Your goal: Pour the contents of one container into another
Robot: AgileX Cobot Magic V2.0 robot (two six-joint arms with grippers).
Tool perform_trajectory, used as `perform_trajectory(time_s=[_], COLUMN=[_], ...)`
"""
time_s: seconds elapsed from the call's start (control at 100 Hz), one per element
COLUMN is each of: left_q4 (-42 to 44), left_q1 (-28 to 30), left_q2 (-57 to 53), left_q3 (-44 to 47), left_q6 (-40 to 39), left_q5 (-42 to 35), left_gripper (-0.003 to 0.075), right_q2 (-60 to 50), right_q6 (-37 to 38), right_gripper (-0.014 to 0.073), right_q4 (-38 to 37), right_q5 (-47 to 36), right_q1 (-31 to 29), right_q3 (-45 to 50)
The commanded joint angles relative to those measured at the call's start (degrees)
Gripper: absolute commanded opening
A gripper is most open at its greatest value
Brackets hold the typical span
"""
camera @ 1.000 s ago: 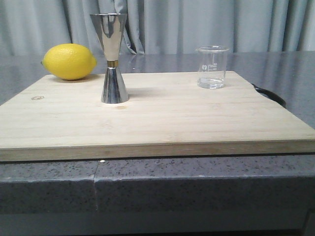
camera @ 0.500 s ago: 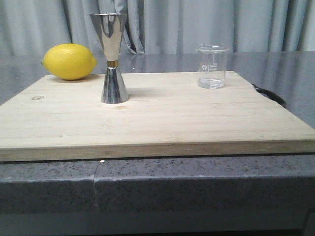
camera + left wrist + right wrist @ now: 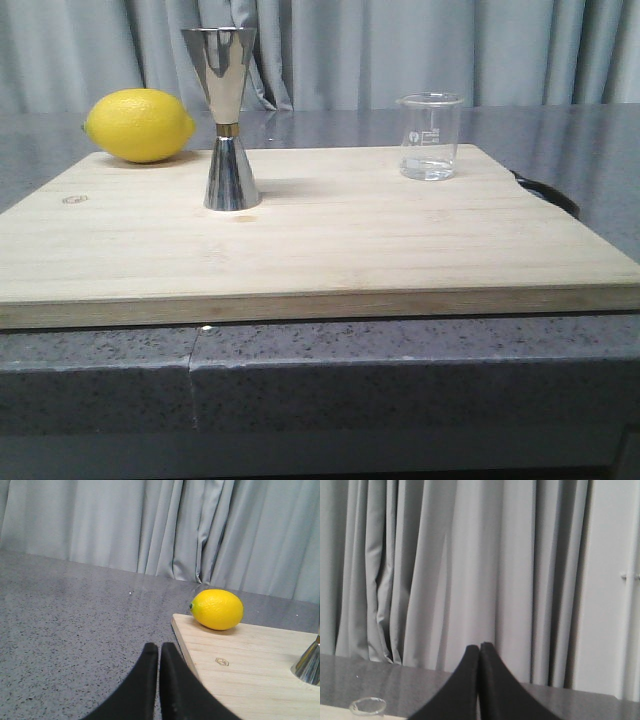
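The beaker's point(image 3: 431, 136) white print is too small to read and in the right wrist view only its rim shows, the jigger point(image 3: 226, 118) is cut to its base in the left wrist view, and a dark thing point(image 3: 548, 192) past the board's point(image 3: 320, 250) right edge stays mostly hidden

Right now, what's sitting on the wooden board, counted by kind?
Lemon: 1
Steel jigger: 1
Glass beaker: 1
Total: 3 on the board
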Motion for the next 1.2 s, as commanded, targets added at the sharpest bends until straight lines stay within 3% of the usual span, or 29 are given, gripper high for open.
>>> perform_trajectory(time_s=[0.0, 0.11, 0.37, 0.56, 0.65, 0.81, 0.87, 1.19], left_q4=[-0.08, -0.08, -0.08, -0.08, -0.08, -0.08, -0.08, -0.08], left_q1=[0.17, 0.17, 0.17, 0.17, 0.17, 0.17, 0.17, 0.17], left_q2=[-1.64, -1.64, -1.64, -1.64, -1.64, -1.64, -1.64, -1.64], left_q3=[0.78, 0.78, 0.78, 0.78, 0.78, 0.78, 0.78, 0.78], left_q6=[-0.12, -0.12, -0.12, -0.12, -0.12, -0.12, -0.12, -0.12], left_q5=[-4.02, -4.02, -4.02, -4.02, -4.02, -4.02, -4.02, -4.02], left_gripper=[-0.0020, -0.0019, -0.0020, -0.0020, -0.0019, -0.0019, -0.0019, -0.0019], right_q2=[0.61, 0.61, 0.61, 0.61, 0.61, 0.61, 0.44, -5.94], right_q6=[9.67, 18.47, 21.47, 32.10, 38.88, 58.72, 63.44, 66.73], right_gripper=[-0.0070, -0.0070, -0.0070, -0.0070, -0.0070, -0.0070, -0.0070, -0.0070], right_q4=[-11.98, -20.32, -20.98, -28.41, -33.72, -48.92, -50.93, -51.90], right_q5=[-1.55, -1.28, 1.79, 8.99, 14.34, 21.39, 21.99, 22.06], right_q1=[-0.45, -0.55, -3.90, -9.09, -12.05, -16.05, -17.66, -26.09], right_q3=[-1.48, -1.48, -1.48, -1.48, -1.48, -1.23, -0.54, 6.95])
